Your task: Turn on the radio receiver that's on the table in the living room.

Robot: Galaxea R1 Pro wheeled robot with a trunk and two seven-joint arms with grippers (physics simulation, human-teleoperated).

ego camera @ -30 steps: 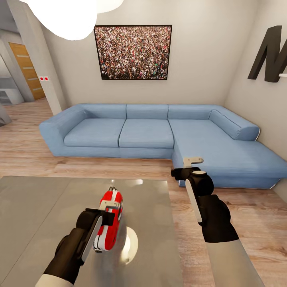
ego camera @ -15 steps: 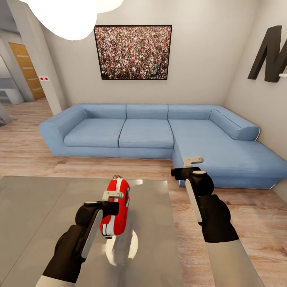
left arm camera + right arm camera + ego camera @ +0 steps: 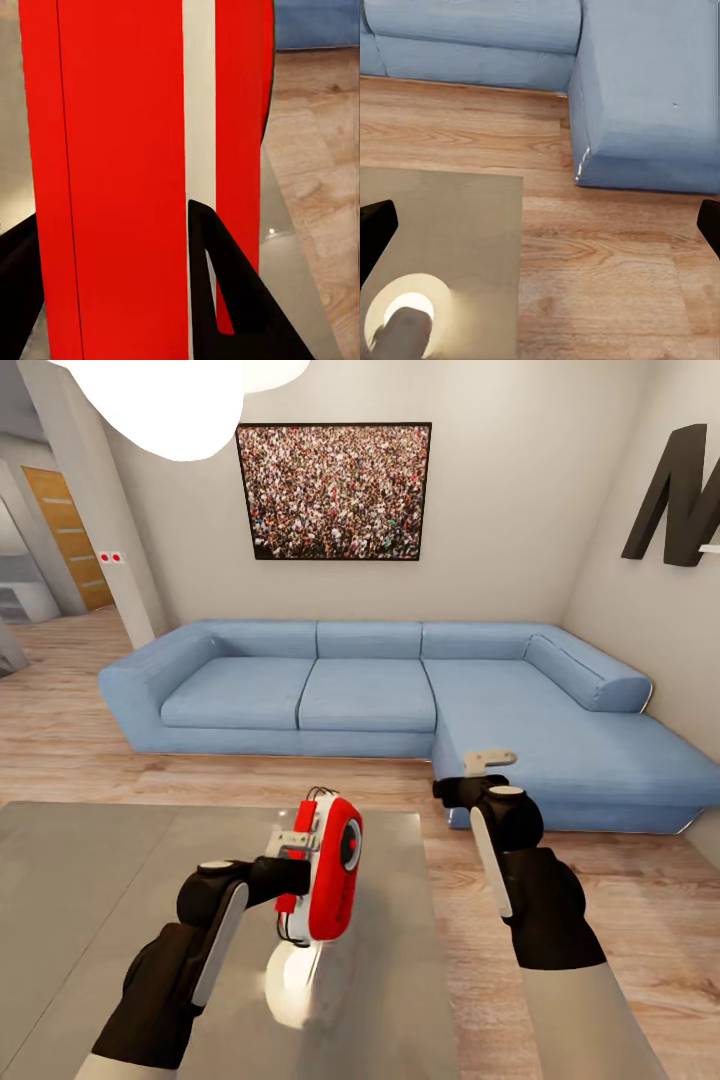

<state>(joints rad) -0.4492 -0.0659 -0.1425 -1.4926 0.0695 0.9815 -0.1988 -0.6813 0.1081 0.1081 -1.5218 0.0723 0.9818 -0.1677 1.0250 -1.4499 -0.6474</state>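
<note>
Clamping the radio receiver (image 3: 335, 865) above the table (image 3: 90, 880), the left claw (image 3: 296, 847) hides its back.

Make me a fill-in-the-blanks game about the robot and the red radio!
1. The radio receiver is held by the robot's ____ gripper.
2. The sofa is coloured ____.
3. The right gripper holds ____.
4. Under the lifted radio is the grey ____.

Missing words: left; blue; nothing; table

A big dark letter N (image 3: 678, 500) stands on the wall.
</note>
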